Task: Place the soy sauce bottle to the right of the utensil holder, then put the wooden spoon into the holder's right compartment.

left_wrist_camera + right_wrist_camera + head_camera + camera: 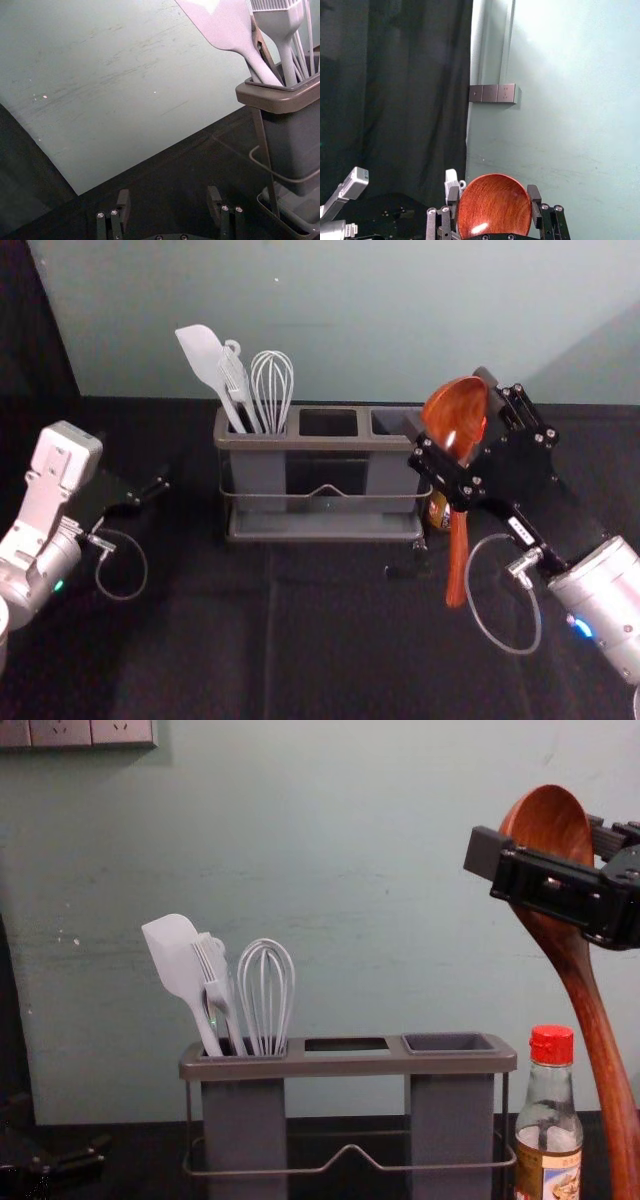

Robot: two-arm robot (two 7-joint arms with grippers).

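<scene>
In the head view, my right gripper (452, 410) is shut on the bowl of the wooden spoon (458, 550), whose handle hangs down. The right wrist view has my right gripper (493, 196) with a finger on each side of the spoon bowl (494, 207). The chest view places the spoon (585, 990) right of the utensil holder (350, 1065), its bowl above the rim. Upright beside the holder's right end is the soy sauce bottle (550, 1155), partly behind the spoon in the head view. My left gripper (150, 490) is idle at the left; in its wrist view, the left gripper (168, 200) is open.
A white spatula (175, 955), a brush (218, 985) and a whisk (265, 995) stand in the holder's left compartment. The right compartment (450, 1042) has nothing visible in it. A wall (350, 320) rises behind the black table (330, 640).
</scene>
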